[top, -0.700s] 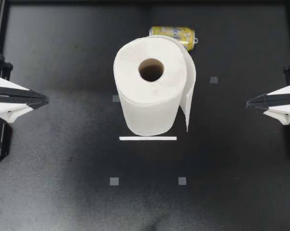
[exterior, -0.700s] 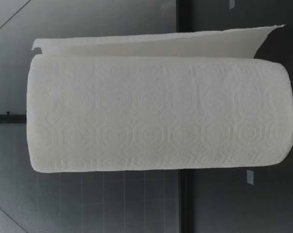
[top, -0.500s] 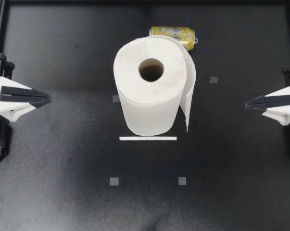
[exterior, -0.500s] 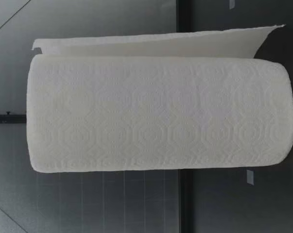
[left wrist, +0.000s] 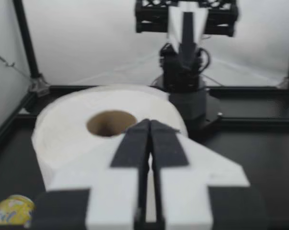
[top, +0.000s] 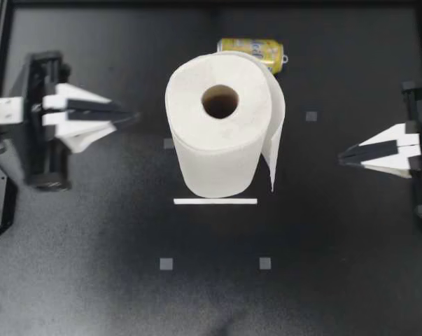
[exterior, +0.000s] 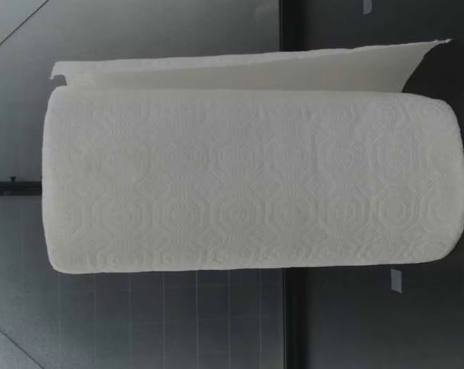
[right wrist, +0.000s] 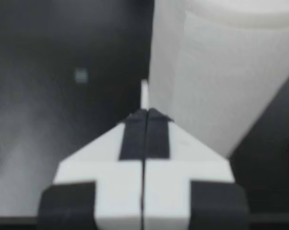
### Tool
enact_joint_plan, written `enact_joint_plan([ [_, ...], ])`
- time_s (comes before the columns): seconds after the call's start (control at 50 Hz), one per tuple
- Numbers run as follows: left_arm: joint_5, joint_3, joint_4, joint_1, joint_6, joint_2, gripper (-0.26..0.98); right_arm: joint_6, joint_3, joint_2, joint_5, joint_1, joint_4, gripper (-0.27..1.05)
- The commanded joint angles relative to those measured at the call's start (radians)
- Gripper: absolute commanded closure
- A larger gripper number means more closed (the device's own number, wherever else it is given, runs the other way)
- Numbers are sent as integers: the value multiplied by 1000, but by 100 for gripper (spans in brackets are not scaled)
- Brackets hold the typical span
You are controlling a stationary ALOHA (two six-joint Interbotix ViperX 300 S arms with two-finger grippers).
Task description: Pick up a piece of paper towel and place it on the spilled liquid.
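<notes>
Paper towel roll [top: 217, 154] stands upright mid-table, long axis vertical and core hole facing up, with its loose sheet [top: 276, 143] hanging on the side toward my right gripper [top: 343, 157]. The roll sits between that gripper and my left gripper [top: 130, 116], apart from both. Each is pinched closed and holds nothing.

Centre frame, the paper towel roll [top: 221, 133] is seen soft and matt, embossed in a quilted pattern. Just above it, a yellow metal can [top: 256, 50] is caught glinting, glossy. Underneath, the table [top: 92, 280] is shown matt black, faintly smudged.
</notes>
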Motion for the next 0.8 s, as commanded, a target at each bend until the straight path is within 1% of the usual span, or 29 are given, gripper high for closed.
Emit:
enact_joint_plan([
  [0.0,2,-66,-2,15,3,44,66,9,-61,32,75,8,-28,84],
  [0.06,11,-95,-2,26,8,81,66,25,-81,52,130,21,-58,85],
  [0.14,25,-132,-2,34,18,127,66,78,-104,83,196,49,-132,85],
  [0.22,55,-175,-2,40,31,179,66,183,-129,117,273,91,-245,85],
  [0.26,71,-195,-2,44,35,198,66,275,-143,137,342,130,-341,85],
  [0.34,87,-224,-2,55,44,232,66,448,-163,169,489,222,-509,85],
  [0.44,95,-250,-2,67,51,261,66,670,-169,202,689,376,-712,85],
  [0.56,115,-267,-2,75,51,284,66,920,-164,244,871,566,-890,84],
  [0.64,140,-282,-2,80,51,299,66,1054,-158,272,907,637,-954,84],
  [0.68,153,-291,-2,80,52,305,66,1118,-153,288,904,652,-982,84],
  [0.78,186,-308,0,80,60,318,66,1282,-140,341,884,660,-1045,84],
])
